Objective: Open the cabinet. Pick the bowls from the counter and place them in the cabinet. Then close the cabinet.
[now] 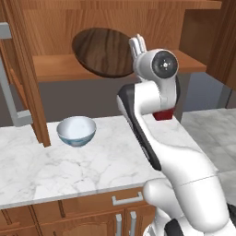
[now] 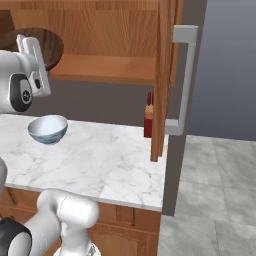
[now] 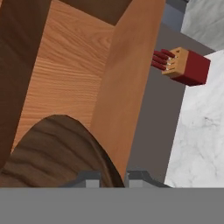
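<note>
White bowl (image 1: 76, 131): waiting on the counter (image 1: 92, 161) near you, your next pick.
Gripper (image 3: 113, 178): nearly closed, pinching the wooden bowl (image 1: 103, 51) at the cabinet (image 1: 115, 18) shelf.
Cabinet doors: open; closing comes last.

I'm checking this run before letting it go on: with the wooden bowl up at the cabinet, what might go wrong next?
The wooden bowl sits tilted at the front lip of the cabinet shelf, clamped in the pincer; released like this, it may slide off onto the counter. The white bowl lies just below, so a falling bowl could strike it. The open cabinet doors flank the arm and could be clipped as it pulls back.
</note>
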Available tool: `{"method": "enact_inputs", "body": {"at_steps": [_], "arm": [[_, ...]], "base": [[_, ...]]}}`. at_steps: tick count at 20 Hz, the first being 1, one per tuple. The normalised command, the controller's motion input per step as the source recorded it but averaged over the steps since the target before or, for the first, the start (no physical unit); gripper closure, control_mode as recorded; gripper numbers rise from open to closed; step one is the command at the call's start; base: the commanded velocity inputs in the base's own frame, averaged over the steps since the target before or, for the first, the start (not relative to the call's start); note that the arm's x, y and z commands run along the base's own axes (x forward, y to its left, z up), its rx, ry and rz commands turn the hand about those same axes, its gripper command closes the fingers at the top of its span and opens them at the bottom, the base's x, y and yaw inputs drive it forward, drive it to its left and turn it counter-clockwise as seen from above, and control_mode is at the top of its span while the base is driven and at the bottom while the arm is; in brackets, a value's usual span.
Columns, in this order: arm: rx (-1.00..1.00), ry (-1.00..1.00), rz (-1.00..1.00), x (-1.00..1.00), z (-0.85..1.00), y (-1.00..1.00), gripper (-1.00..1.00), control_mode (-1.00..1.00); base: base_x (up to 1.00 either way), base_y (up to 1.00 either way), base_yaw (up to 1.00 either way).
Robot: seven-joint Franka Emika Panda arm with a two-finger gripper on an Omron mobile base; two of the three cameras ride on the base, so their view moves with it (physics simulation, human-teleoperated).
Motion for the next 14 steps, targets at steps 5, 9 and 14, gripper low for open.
{"method": "enact_inputs", "body": {"at_steps": [5,9,14], "arm": [[0.0,0.0,0.0,0.47,0.0,0.3,1.0,-1.0],[0.0,0.0,0.01,0.48,-0.03,0.31,1.0,-1.0],[-0.01,0.0,0.0,0.42,-0.09,0.27,1.0,-1.0]], "base": [[0.0,0.0,0.0],[0.0,0.0,0.0],[0.0,0.0,0.0]]}}
